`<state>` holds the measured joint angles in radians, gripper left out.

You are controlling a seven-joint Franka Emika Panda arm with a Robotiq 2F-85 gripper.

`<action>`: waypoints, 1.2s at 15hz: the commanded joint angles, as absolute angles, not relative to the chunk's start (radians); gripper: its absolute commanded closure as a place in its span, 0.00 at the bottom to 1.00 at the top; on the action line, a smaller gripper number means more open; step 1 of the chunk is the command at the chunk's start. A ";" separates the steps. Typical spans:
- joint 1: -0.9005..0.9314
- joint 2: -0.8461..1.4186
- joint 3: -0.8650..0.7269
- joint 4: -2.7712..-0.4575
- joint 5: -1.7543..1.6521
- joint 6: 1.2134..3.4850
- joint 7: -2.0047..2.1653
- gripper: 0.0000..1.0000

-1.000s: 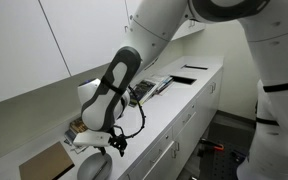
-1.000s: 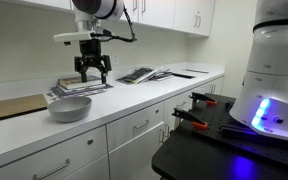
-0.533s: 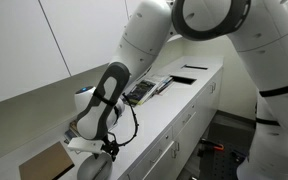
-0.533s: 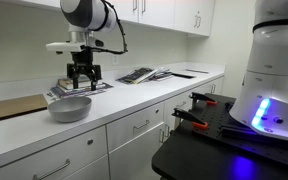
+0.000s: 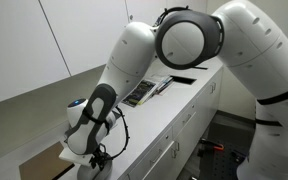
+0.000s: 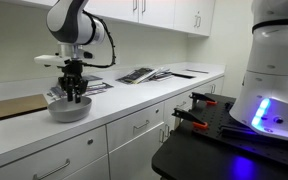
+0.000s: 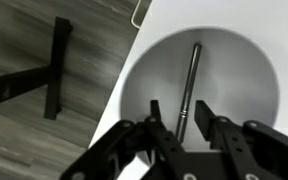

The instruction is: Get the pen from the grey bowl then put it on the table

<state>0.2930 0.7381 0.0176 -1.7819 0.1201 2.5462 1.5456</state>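
Observation:
A slim dark metal pen point(image 7: 191, 75) lies inside the grey bowl point(image 7: 249, 70), which stands near the front edge of the white table point(image 6: 134, 97). In the wrist view my gripper point(image 7: 178, 108) is lowered into the bowl. Its two black fingers straddle the pen's near end, with a narrow gap showing on each side. The jaws are partly closed but still open, with nothing gripped. In an exterior view the gripper point(image 6: 75, 96) dips into the bowl point(image 6: 70, 111). In an exterior view the arm hides most of the bowl behind the gripper point(image 5: 95, 158).
A flat brown board point(image 6: 14, 105) lies beside the bowl. A stack of books point(image 6: 87, 87) sits just behind it, and open magazines point(image 6: 144, 74) lie further along the counter. White wall cupboards hang above. A black cart with clamps point(image 6: 189, 115) stands in front of the counter.
The gripper has come down from above the books into the bowl, and its jaws have narrowed around the pen.

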 commanded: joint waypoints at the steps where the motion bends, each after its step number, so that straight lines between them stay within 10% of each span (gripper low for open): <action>1: 0.330 0.800 -0.017 -1.705 0.140 2.533 1.594 0.71; 8: 0.339 0.866 -0.022 -1.645 0.139 2.521 1.598 0.57; 18: 0.351 0.906 -0.023 -1.606 0.135 2.502 1.594 1.00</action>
